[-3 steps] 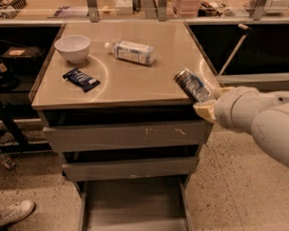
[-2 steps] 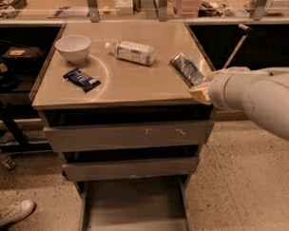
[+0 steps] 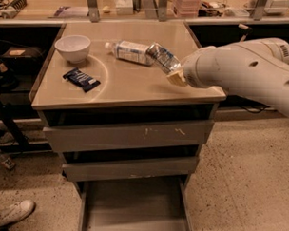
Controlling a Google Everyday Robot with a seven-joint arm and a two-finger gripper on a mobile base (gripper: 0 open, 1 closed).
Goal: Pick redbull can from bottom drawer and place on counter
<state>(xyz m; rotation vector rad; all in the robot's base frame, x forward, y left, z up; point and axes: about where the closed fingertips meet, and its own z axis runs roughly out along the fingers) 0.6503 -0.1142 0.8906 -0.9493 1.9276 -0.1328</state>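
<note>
The redbull can (image 3: pixel 162 56), silvery with bluish patches, is held tilted above the right half of the counter (image 3: pixel 136 86). My gripper (image 3: pixel 172 70) is shut on the can's lower end; a tan fingertip (image 3: pixel 176 78) shows below it. The white arm reaches in from the right. The can's top end sits close to the lying plastic bottle; I cannot tell whether they touch. The bottom drawer (image 3: pixel 131 209) is pulled out below, and its grey floor shows bare.
On the counter lie a clear plastic bottle (image 3: pixel 130 51), a white bowl (image 3: pixel 73 47) at the back left and a dark blue snack wrapper (image 3: pixel 81 79). The two upper drawers (image 3: pixel 129 136) are shut. A shoe (image 3: pixel 12 212) is on the floor at the left.
My gripper has carried the can leftward and inward from the counter's right edge to above its right half, close to the bottle.
</note>
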